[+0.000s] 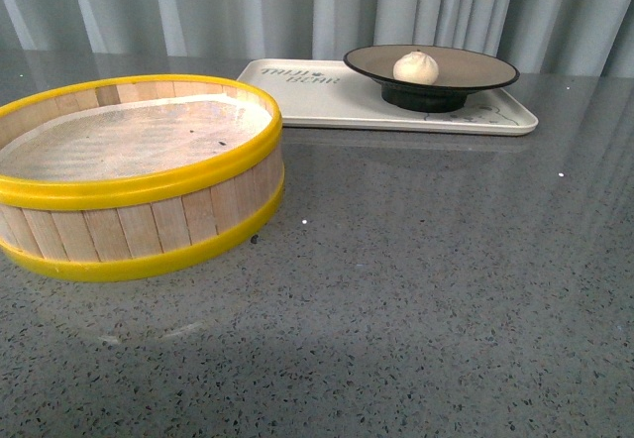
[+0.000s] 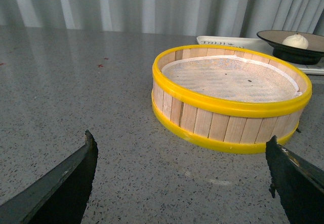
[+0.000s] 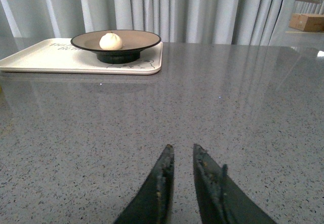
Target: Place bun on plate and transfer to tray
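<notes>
The white bun [image 1: 416, 66] sits in the beige plate with the black rim [image 1: 475, 64]. The plate stands on the cream tray [image 1: 307, 101] at the back of the table. Bun [image 3: 110, 41], plate [image 3: 139, 39] and tray [image 3: 50, 57] also show far off in the right wrist view. The bun [image 2: 295, 41] and plate [image 2: 268, 37] show at the edge of the left wrist view. My left gripper [image 2: 181, 145] is open and empty over the bare table, in front of the steamer basket. My right gripper [image 3: 182, 150] is shut and empty, low over the table. Neither arm shows in the front view.
A yellow-rimmed wooden steamer basket [image 1: 139, 210] stands empty at the left, with a white liner inside; it also shows in the left wrist view [image 2: 228, 107]. The table top is grey speckled stone [image 1: 416, 289]. Grey curtains hang behind. A cardboard box [image 3: 308, 21] lies beyond the table.
</notes>
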